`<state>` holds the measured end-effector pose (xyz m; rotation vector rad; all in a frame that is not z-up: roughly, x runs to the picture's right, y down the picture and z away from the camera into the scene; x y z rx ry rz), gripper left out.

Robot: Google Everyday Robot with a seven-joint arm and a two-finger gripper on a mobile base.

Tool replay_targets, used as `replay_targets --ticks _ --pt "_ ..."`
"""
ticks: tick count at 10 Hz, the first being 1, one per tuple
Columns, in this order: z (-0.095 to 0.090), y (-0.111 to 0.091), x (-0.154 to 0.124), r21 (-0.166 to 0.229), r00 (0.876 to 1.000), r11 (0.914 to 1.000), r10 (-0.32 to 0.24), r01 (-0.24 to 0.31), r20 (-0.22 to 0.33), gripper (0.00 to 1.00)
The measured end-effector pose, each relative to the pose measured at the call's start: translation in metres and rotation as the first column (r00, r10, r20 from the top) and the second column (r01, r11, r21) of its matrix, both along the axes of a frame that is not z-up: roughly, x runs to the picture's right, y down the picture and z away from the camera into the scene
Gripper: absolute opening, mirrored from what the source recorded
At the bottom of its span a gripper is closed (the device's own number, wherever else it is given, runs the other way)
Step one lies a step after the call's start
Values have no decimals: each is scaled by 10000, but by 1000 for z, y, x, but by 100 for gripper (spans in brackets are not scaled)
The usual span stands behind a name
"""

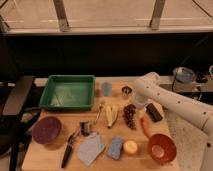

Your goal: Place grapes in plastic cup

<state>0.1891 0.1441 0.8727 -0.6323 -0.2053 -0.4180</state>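
The grapes (130, 115), a small dark red-purple bunch, lie on the wooden table (50, 157) near its middle. The plastic cup (106, 88), pale blue-grey, stands upright behind them to the left, beside the green tray. My white arm reaches in from the right and bends down at its elbow. The gripper (139, 104) hangs at the arm's end, just right of and behind the grapes, near the small metal cup (126, 91). The grapes lie free on the table.
A green tray (67, 92) sits at the back left. A banana (111, 116), an orange carrot (145, 127), a black block (154, 112), an orange bowl (162, 148), a purple bowl (46, 130), a blue sponge (115, 147), a grey cloth (91, 148) and a black-handled tool (69, 151) lie around.
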Motion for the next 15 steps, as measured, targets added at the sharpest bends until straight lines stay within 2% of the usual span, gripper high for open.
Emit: replay_targets --ticks 1,2,4,7,8,11,13,14,15 --pt "9 8 -2 -321 9999 9994 115 -114 24 64" --pt "14 14 -2 -535 9996 9982 272 -268 59 59" --pt "14 16 -4 -575 9989 9976 408 -395 216 40" --pt "-11 2 -3 -340 9975 9979 570 -556 427 11" --pt "-23 -8 -2 -96 9960 9974 715 -711 534 3" --pt "-71 -48 -1 803 9937 9919 931 -980 619 0" --pt "-108 -82 -3 1508 9925 9820 1048 -1133 631 0" --pt "-129 -105 -9 1922 9919 9741 1084 -1193 664 0" --pt "-142 -121 -13 2217 9917 9675 1089 -1214 679 0"
